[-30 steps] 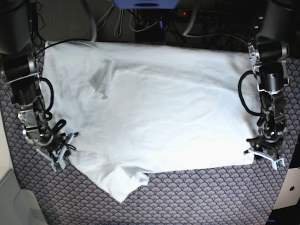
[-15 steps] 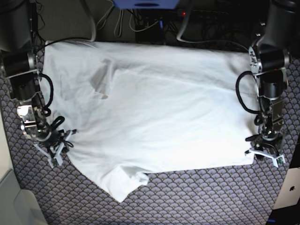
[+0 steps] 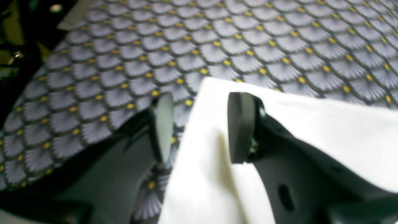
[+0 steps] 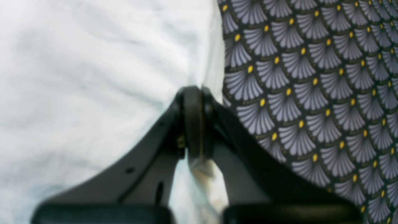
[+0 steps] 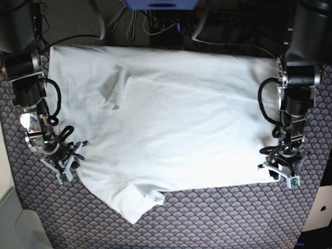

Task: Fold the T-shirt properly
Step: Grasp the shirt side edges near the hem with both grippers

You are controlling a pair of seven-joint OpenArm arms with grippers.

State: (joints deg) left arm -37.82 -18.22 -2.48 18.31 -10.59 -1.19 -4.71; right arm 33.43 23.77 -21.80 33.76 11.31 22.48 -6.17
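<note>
The white T-shirt lies spread flat on the patterned table cover, with a loose flap hanging toward the front at the lower left. My right gripper is at the shirt's left edge. In the right wrist view it is shut, with the shirt's edge pinched between the pads. My left gripper is at the shirt's front right corner. In the left wrist view it is open, with one finger on each side of the shirt's corner, which lies between the jaws.
A scale-patterned cover lies under the shirt. Cables and a blue box are at the back edge. A white panel stands at the lower right and a grey bin at the lower left.
The right gripper has stayed at the shirt's left edge. The left gripper has shifted inward onto the front right corner. The shirt's back edge looks unchanged.
</note>
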